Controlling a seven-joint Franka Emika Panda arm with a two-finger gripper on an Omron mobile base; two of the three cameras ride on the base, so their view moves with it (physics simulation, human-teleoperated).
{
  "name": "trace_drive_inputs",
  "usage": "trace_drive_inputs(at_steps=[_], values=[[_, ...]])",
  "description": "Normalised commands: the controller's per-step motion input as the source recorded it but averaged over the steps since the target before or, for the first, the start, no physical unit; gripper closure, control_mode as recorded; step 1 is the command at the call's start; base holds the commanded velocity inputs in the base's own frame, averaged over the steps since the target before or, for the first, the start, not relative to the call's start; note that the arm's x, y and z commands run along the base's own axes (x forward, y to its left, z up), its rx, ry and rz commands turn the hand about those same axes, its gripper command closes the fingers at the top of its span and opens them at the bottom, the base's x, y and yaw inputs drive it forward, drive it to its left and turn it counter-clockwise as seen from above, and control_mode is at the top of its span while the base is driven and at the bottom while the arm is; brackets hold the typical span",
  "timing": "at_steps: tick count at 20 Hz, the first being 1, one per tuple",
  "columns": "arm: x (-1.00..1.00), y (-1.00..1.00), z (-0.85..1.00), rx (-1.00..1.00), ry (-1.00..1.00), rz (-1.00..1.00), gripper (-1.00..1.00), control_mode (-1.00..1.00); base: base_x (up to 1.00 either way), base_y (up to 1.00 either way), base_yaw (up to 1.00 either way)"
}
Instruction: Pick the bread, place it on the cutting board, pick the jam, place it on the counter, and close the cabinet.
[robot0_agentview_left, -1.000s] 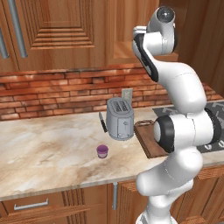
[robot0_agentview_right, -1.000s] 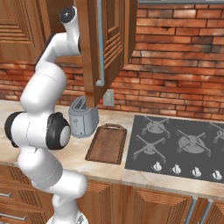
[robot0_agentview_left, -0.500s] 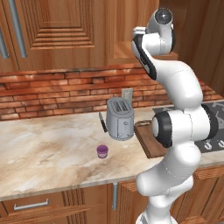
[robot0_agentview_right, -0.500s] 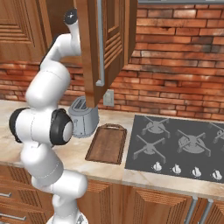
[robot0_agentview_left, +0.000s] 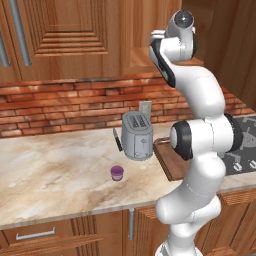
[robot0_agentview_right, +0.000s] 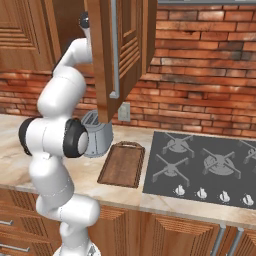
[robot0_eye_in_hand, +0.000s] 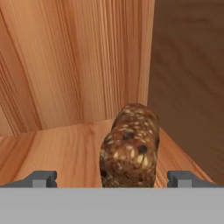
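the tool (robot0_eye_in_hand: 111, 179) is spread fully wide, empty, straddling the bread (robot0_eye_in_hand: 130, 145) on the cabinet (robot0_agentview_right: 125, 55) shelf. closing off-centre could nudge the loaf deeper against the side wall.

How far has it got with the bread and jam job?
Done: the jam already stands on the counter. In hand: the open gripper is reaching for the bread inside the cabinet. Left: bread onto the bare cutting board, then closing the cabinet door.

A grey toaster (robot0_agentview_left: 137, 135) stands before the brick wall (robot0_agentview_right: 200, 75), a dark stovetop (robot0_agentview_right: 202, 167) nearby.
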Motion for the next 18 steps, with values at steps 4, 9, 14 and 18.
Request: trace_drive_inputs(at_steps=[4,9,14,18], values=[[0.26,-0.1,0.0,0.0,0.0,-0.01,-1.0,-1.0,0.0,0.0,0.0],[0.21,-0.08,0.0,0.0,0.0,-0.01,-1.0,-1.0,0.0,0.0,0.0],[0.1,-0.07,-0.01,0.0,0.0,0.0,-1.0,-1.0,0.0,0.0,0.0],[0.07,-0.06,-0.07,0.0,0.0,0.0,-1.0,-1.0,0.0,0.0,0.0]])
